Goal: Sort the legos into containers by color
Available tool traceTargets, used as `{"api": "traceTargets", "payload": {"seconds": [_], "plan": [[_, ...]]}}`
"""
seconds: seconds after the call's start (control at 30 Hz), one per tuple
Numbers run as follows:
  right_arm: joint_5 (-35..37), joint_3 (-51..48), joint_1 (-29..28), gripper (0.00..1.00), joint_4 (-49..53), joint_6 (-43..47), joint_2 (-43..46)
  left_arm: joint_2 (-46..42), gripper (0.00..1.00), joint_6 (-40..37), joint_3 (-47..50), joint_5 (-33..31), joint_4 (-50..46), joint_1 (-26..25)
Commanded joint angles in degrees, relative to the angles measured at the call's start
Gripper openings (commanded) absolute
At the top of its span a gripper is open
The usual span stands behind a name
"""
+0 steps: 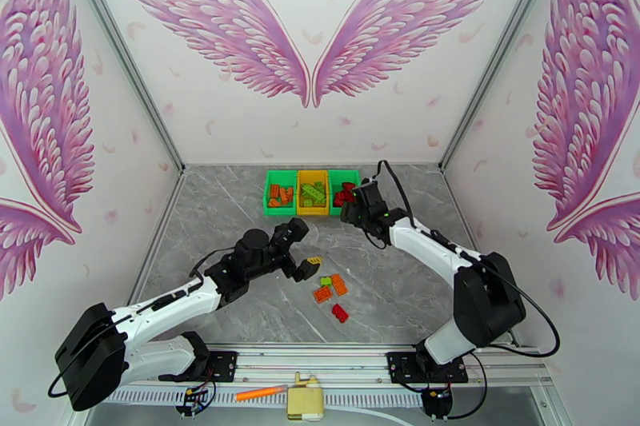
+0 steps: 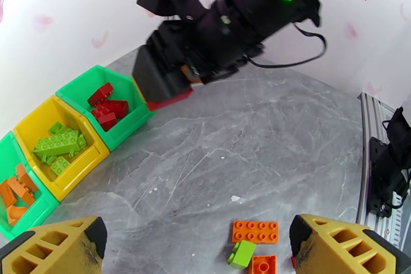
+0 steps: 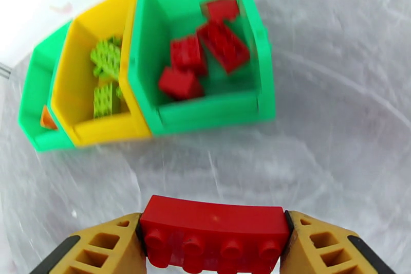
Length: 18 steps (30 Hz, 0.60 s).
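The grey table point(image 1: 240, 292) carries a joined row of bins point(image 1: 313, 209) near its back edge. The right arm point(image 1: 432, 248) reaches toward the row's red-filled end, and the left arm point(image 1: 168, 308) stretches over the open surface well in front of the row. In the row, one green end bin point(image 3: 205, 113) holds red bricks point(image 3: 221, 43), the yellow middle bin point(image 3: 110, 128) holds light green bricks point(image 3: 105, 59), and the other green end bin point(image 2: 36, 213) holds orange bricks point(image 2: 18, 187). The right claw point(image 3: 213, 241) is clamped on a red brick point(image 3: 213, 223), just in front of the red-filled bin. The left claw point(image 2: 198, 247) hangs with its jaws wide apart, gripping nothing, over loose bricks lying well in front of the row: an orange brick point(image 2: 255, 231), a green brick point(image 2: 242, 253) and a second orange one point(image 2: 263, 265).
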<state>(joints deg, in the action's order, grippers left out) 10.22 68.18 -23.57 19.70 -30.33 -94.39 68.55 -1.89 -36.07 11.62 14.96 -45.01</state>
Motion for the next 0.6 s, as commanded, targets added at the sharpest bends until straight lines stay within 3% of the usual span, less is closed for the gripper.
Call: {"api": "traceTargets", "payload": {"seconds": [0.0,0.3,0.57], "plan": [[-0.5,6.1,1.2,0.6,-3.6,4.9,-5.8,0.4,0.99,1.7,1.2,-2.1,1.7,-0.6],[-1.5,24.4,3.4,0.6,-2.7,9.0,-22.3,-0.6,0.99,0.4,1.8,-3.8,0.5,-2.0],[-6.1,35.1,5.4,0.64,-1.2,8.7,-31.5,-1.4,0.99,-1.3,2.1,-4.7,-0.2,-2.6]]}}
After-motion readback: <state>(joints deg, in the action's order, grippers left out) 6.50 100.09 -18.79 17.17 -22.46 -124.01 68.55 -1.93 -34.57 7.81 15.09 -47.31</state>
